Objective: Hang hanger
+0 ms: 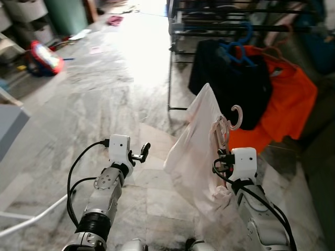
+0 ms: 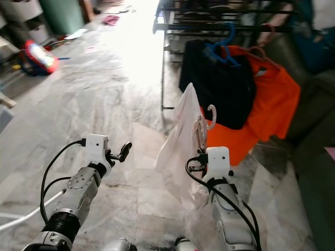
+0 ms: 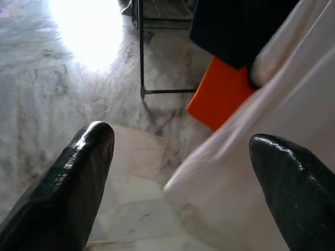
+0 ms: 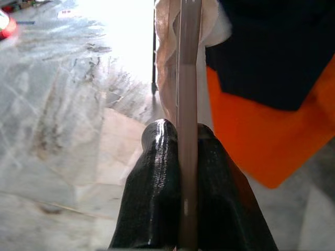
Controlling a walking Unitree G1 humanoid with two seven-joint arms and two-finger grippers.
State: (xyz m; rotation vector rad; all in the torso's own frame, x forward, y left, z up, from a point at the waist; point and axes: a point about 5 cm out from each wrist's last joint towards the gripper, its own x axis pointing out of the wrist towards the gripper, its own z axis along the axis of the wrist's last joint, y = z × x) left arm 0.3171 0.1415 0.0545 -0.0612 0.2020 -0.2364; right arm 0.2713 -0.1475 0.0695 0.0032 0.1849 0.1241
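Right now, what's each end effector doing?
Left end effector: open, holding nothing.
Right end effector: closed on the pink hanger carrying a pale garment.

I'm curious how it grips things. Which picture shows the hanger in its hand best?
The right wrist view: the two black fingers clamp the pale hanger edge-on. Both eye views show its hook above the right gripper, the pale garment draped over it.

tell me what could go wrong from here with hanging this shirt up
The right gripper pinches only the thin edge of the hanger, so it could twist or slip under the pale shirt. The rack already holds a black garment and an orange one; the hook may snag them.
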